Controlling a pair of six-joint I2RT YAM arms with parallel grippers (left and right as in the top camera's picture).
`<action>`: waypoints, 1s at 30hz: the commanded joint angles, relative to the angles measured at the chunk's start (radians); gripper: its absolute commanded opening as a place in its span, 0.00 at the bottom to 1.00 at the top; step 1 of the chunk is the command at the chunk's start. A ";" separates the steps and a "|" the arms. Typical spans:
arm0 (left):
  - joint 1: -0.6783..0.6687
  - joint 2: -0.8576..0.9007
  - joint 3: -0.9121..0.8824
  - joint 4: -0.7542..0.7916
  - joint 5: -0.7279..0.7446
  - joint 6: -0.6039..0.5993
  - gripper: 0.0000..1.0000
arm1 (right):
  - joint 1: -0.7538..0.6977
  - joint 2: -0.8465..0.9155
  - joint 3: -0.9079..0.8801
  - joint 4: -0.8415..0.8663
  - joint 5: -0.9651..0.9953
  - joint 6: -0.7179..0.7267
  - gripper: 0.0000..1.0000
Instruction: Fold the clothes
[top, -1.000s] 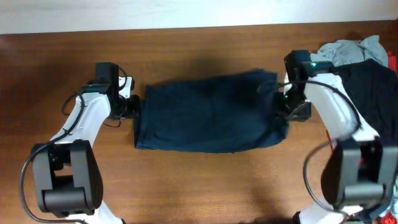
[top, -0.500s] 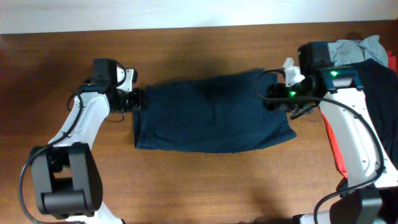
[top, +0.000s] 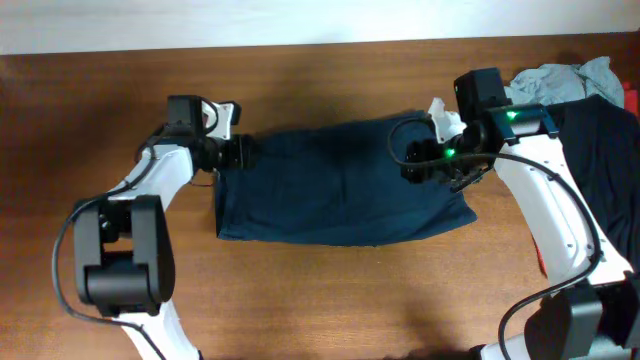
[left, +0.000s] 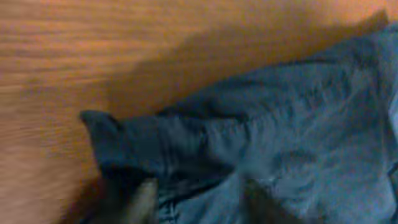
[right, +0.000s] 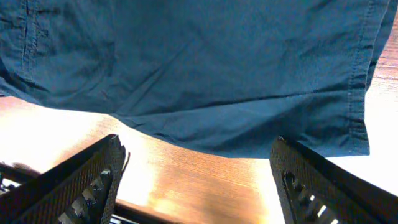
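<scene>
Navy shorts (top: 340, 185) lie beneath the right claw (right: 196, 143), spread wide and empty.

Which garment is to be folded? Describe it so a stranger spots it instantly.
Start at the brown wooden table; at its middle lies a flat, dark navy blue pair of soft fabric shorts. Unlike the black garment and light grey shirt heaped at the right edge, it lies alone, spread out.

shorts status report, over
Right gripper open above the shorts' right end. Left gripper at their left edge, grip unclear in blur. Shorts lying flat on table. Other clothes piled far right, apart from them.
</scene>
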 joint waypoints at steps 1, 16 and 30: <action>-0.003 0.021 0.015 -0.005 0.098 0.006 0.01 | 0.017 0.014 0.007 -0.005 -0.005 -0.011 0.76; 0.024 -0.223 0.194 -0.424 -0.178 -0.071 0.08 | 0.013 0.216 -0.017 0.002 0.236 0.148 0.76; 0.098 -0.165 -0.018 -0.531 -0.257 -0.303 0.63 | 0.013 0.243 -0.017 0.009 0.216 0.117 0.87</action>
